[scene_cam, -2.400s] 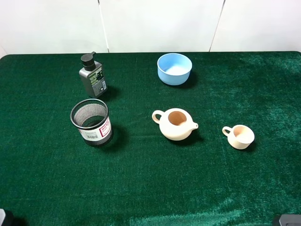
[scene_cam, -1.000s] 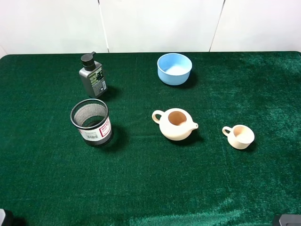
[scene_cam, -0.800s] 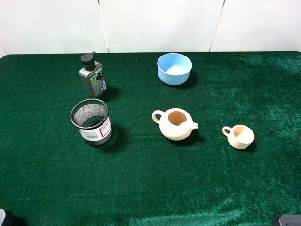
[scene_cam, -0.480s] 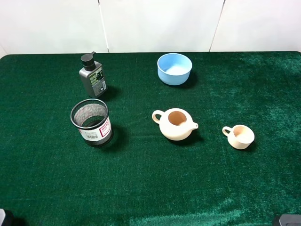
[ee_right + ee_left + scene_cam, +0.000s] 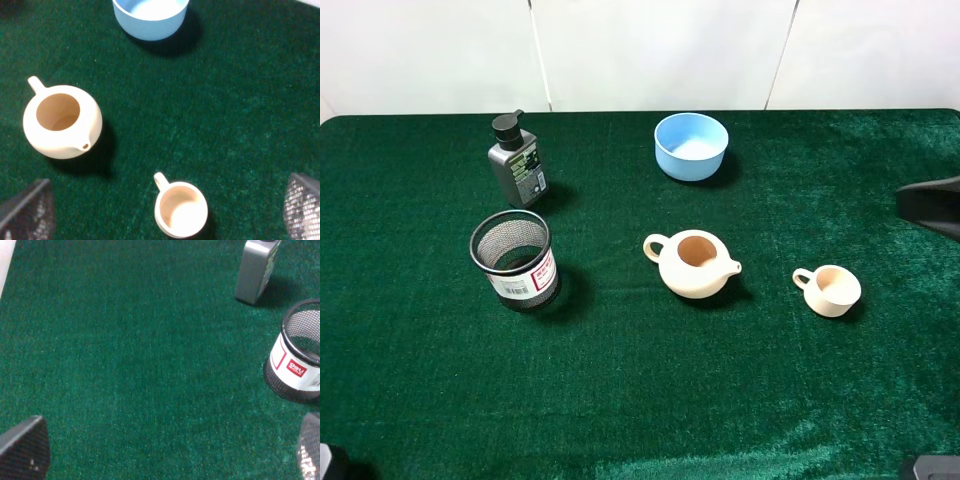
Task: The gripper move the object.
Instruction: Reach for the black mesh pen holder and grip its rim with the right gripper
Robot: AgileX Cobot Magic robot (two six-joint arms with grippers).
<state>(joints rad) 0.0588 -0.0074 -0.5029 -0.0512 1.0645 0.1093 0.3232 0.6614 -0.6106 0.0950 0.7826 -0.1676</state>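
The object, a black wire-mesh pen cup (image 5: 515, 260) with a white and red label, stands upright on the green cloth at the left. It also shows in the left wrist view (image 5: 297, 360). My left gripper (image 5: 167, 455) is open and empty, its fingertips (image 5: 25, 450) wide apart, well short of the cup. My right gripper (image 5: 166, 210) is open and empty, above the cloth near the small cream cup (image 5: 181, 210). A black part of the right arm (image 5: 930, 205) shows at the right edge of the high view.
A grey pump bottle (image 5: 517, 162) stands just behind the pen cup. A blue bowl (image 5: 691, 146) is at the back centre. A cream teapot (image 5: 692, 264) is in the middle, and the small cream cup (image 5: 830, 290) is to its right.
A black part of the right arm has come into the high view at the right edge. The pen cup and the other things have not moved.
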